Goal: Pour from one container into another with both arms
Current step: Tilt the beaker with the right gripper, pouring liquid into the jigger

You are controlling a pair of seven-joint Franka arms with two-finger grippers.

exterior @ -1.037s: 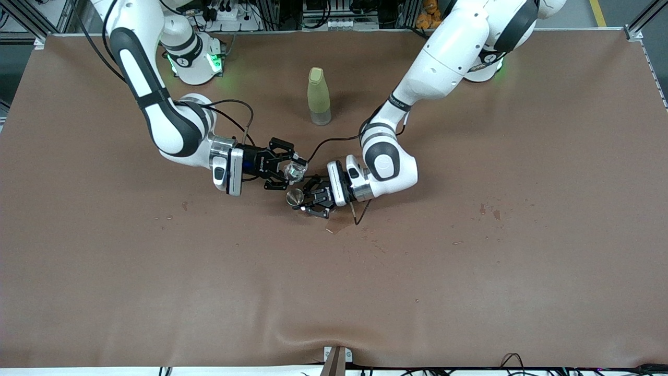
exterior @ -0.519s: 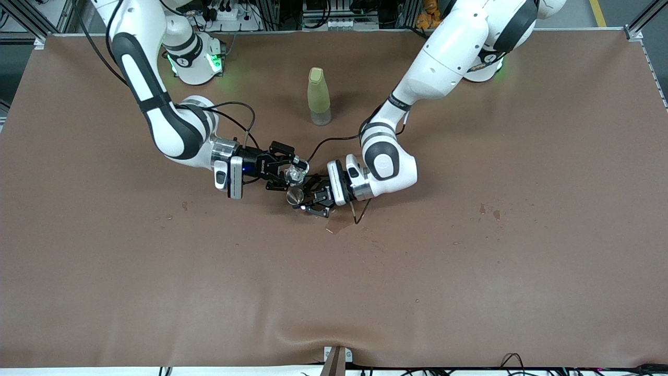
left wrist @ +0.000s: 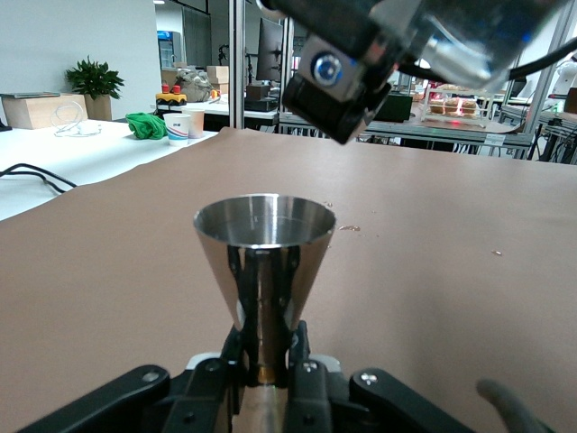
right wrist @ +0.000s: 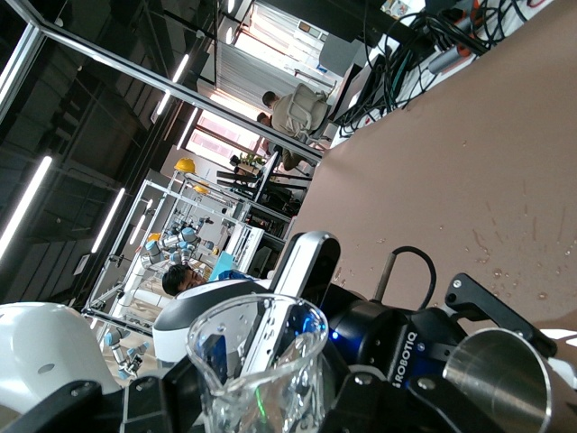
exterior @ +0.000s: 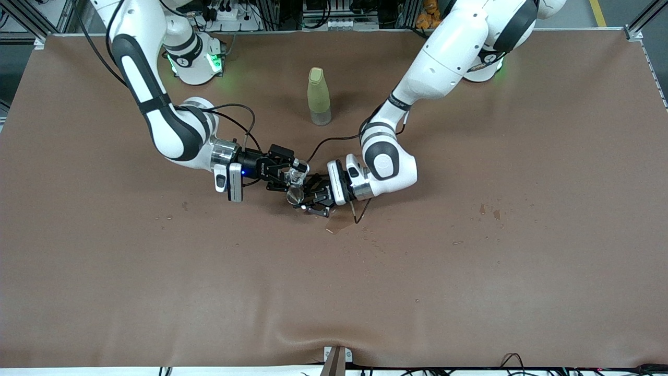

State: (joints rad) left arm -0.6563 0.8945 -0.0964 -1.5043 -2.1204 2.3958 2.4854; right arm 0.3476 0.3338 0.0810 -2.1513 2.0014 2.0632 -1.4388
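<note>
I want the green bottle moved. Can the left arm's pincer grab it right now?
Probably not yet. The left pincer is shut on the silver cup, so it has no free grip. The green bottle itself stands alone, farther from the front camera, with nothing crowding it.

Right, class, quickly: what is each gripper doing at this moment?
Left gripper: shut on the silver metal cup, held upright.
Right gripper: shut on the clear glass cup, tilted over the metal cup.
</note>
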